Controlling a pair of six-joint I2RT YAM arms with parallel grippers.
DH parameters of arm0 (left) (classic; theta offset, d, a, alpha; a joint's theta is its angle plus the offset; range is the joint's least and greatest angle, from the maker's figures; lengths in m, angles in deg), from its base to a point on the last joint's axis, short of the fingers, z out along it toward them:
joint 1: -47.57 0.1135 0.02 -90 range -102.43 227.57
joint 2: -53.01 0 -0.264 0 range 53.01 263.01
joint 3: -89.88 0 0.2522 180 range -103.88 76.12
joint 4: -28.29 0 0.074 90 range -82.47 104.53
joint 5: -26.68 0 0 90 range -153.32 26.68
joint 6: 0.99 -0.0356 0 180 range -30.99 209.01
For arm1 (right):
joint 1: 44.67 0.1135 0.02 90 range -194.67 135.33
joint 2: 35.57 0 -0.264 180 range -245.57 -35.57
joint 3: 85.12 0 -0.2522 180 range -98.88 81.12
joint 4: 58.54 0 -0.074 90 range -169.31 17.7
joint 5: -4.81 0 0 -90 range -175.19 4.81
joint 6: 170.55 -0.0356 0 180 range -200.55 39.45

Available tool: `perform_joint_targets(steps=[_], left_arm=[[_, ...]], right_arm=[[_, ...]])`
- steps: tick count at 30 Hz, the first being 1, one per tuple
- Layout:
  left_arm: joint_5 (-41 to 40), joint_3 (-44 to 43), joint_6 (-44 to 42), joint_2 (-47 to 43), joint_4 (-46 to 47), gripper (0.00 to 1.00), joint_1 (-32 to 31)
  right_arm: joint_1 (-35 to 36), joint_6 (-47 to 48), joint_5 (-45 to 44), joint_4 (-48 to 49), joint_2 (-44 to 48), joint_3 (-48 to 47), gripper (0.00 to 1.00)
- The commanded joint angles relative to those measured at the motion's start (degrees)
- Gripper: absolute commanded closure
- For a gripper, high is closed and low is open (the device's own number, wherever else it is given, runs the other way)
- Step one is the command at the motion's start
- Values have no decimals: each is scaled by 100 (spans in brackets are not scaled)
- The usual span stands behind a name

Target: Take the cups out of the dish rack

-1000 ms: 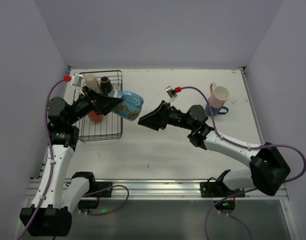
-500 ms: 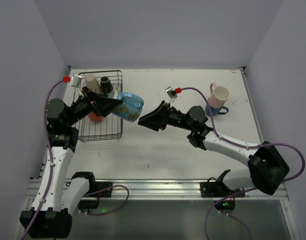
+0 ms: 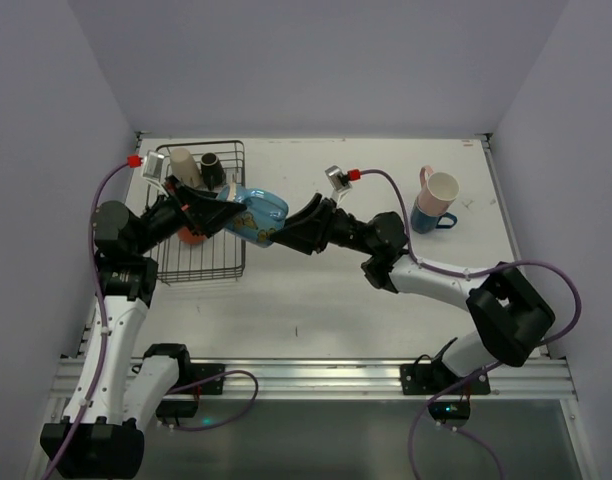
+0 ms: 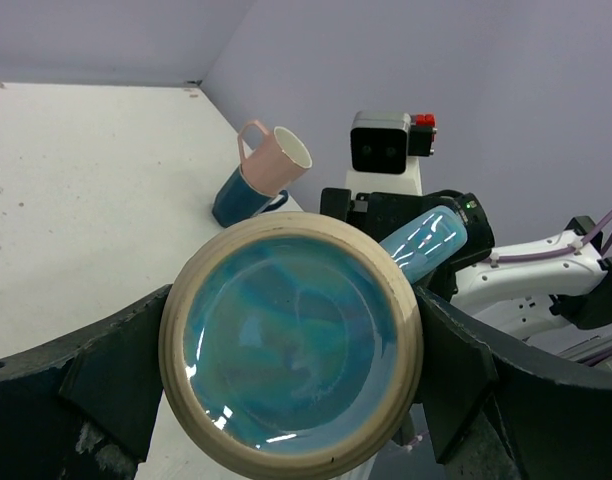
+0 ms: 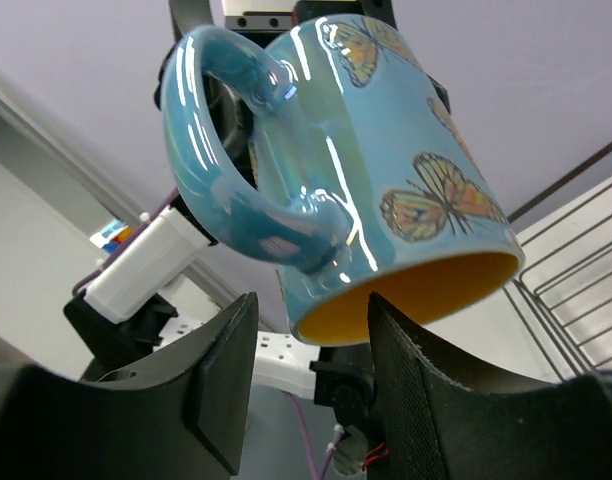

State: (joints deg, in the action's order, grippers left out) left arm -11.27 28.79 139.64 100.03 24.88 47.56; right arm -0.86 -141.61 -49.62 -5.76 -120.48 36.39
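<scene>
My left gripper (image 3: 229, 213) is shut on a light blue butterfly cup (image 3: 260, 213), held in the air on its side just right of the dish rack (image 3: 202, 274). In the left wrist view its glazed base (image 4: 291, 340) fills the space between my fingers (image 4: 116, 370). My right gripper (image 3: 282, 235) stands open at the cup's mouth; its fingers (image 5: 216, 390) straddle the cup's wall (image 5: 386, 180) below the handle, with gaps on both sides. Cream (image 3: 183, 163), black (image 3: 212, 167) and orange-red (image 3: 191, 236) cups sit in the rack.
A pink cup (image 3: 439, 189) rests on a dark blue cup (image 3: 427, 218) at the table's far right, also seen from the left wrist (image 4: 276, 158). Rack wires (image 5: 576, 270) show at the right of the right wrist view. The walls stand close on both sides.
My right arm has reached left until its open fingers are around the blue cup's rim. The left gripper has kept its hold, shifting the cup only slightly.
</scene>
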Motion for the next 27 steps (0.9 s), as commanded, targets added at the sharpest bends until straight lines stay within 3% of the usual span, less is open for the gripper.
perform_joint_targets(steps=[1,7,15,18,22,26,27], left_arm=[[86,31,386,-167,740,100,1],[77,242,421,-255,811,100,1],[156,505,606,-282,1083,100,1],[182,611,641,-273,1153,100,1],[209,681,606,-247,1180,100,1],[297,594,527,-141,1154,100,1],[262,567,466,-132,1023,88,1]], right_arm=[[-13,-380,-6,1132,-201,-395,50],[-4,-723,-103,1397,-536,-817,54],[-4,-697,-156,1177,-615,-1011,72],[-4,-714,-103,1194,-641,-1081,79],[-4,-706,-24,1107,-607,-1161,100],[-4,-522,72,738,-370,-1056,100],[-13,-373,107,528,-299,-994,100]])
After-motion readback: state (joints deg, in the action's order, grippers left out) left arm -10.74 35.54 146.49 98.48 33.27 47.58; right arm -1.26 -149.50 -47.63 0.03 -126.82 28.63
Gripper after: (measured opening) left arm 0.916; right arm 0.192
